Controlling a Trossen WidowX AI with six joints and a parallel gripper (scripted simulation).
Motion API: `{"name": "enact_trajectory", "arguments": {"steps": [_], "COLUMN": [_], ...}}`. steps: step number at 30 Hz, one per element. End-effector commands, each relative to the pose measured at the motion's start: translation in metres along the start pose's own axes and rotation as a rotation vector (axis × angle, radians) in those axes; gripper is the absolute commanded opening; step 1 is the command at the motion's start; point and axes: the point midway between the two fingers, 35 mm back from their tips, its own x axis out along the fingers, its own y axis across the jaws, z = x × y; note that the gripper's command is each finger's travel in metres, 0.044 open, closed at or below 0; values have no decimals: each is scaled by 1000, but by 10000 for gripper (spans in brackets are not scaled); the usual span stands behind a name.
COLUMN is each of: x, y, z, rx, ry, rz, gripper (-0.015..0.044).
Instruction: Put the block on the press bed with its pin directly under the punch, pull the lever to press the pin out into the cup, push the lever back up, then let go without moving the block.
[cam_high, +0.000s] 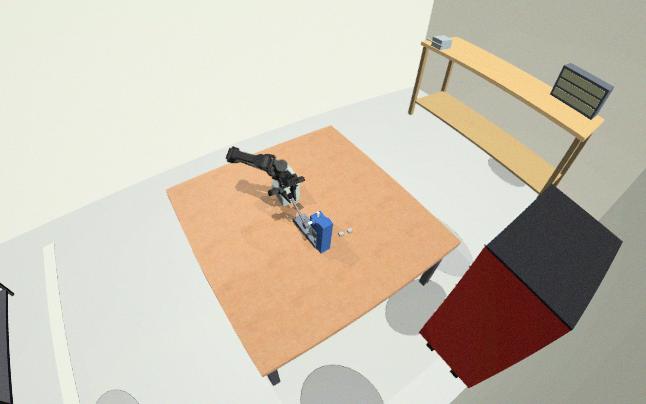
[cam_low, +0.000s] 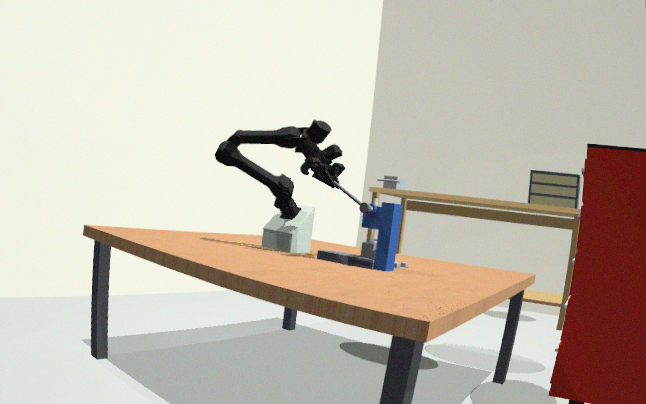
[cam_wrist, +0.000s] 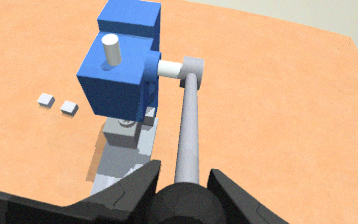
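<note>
The blue press (cam_high: 324, 234) (cam_low: 391, 237) (cam_wrist: 132, 60) stands upright on the table. A pale ram (cam_wrist: 113, 52) sticks up from its head. A grey block (cam_low: 369, 249) (cam_wrist: 121, 135) sits on the dark press bed (cam_low: 334, 257) (cam_wrist: 117, 162) under the head. A round part shows at the block's top, but the head hides whether punch and pin line up. The lever (cam_high: 300, 211) (cam_low: 351, 196) (cam_wrist: 189, 125) slants up from its hub toward the arm. My gripper (cam_high: 291, 197) (cam_low: 334, 184) (cam_wrist: 185, 167) is shut on the lever's black knob (cam_wrist: 187, 206). The cup is not visible.
Two small pale cubes (cam_high: 341, 233) (cam_wrist: 69, 107) lie on the table (cam_high: 240, 280) (cam_low: 280, 280) beside the press. The arm's pale base (cam_low: 287, 237) stands behind the bed. A wooden bench (cam_high: 505, 75) and a red cabinet (cam_high: 495, 320) stand off the table.
</note>
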Motion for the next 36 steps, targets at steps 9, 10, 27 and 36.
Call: {"name": "enact_trajectory", "arguments": {"steps": [9,10,27,36], "x": [4,5,7,9], "y": [-1,-1,-1,-1], "z": [-13,-13,-20,-24], "rx": [-13,-13,-13,-13], "ry": [23,23,23,23], "rz": [-10,-10,-10,-10], "gripper": [0,0,0,0]}}
